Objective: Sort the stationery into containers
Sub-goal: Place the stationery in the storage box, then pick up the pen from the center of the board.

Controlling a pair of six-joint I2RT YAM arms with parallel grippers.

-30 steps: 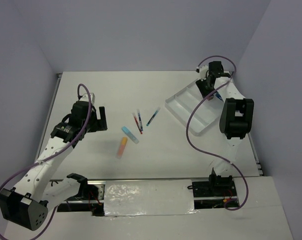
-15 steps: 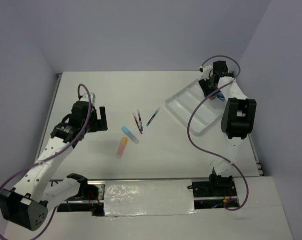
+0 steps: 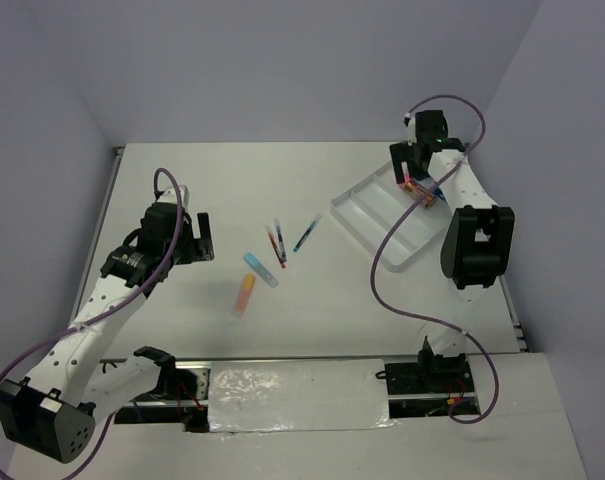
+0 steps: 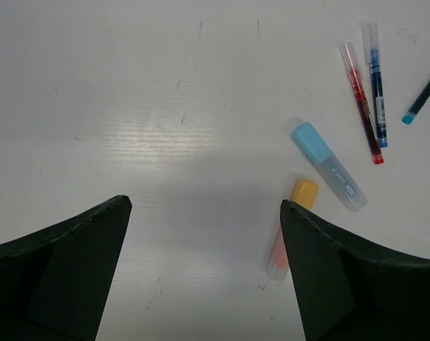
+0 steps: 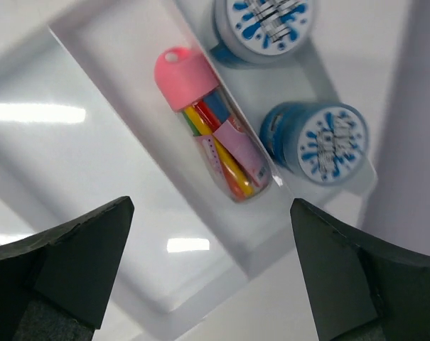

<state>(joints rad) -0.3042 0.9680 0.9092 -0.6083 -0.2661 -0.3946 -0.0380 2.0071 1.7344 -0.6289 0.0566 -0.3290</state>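
Note:
The white divided tray (image 3: 382, 222) sits at the right. In the right wrist view its compartments (image 5: 94, 163) hold a pink-capped tube (image 5: 211, 122) and two blue round jars (image 5: 264, 21) (image 5: 321, 143). My right gripper (image 5: 211, 213) (image 3: 415, 168) hangs open and empty above the tray's far end. On the table lie a red pen (image 4: 362, 103), a blue pen (image 4: 375, 82), a dark blue pen (image 4: 422, 94), a light-blue bar (image 4: 328, 165) and an orange bar (image 4: 291, 227). My left gripper (image 4: 204, 213) (image 3: 204, 238) is open and empty, left of them.
The table's edge rail (image 3: 107, 200) runs along the left. The walls stand close behind and to the right of the tray. The arm bases and a foil-covered strip (image 3: 297, 398) line the near edge.
My right gripper has risen over the tray's far end, and the pink-capped tube now lies free in the tray. The left arm has not moved.

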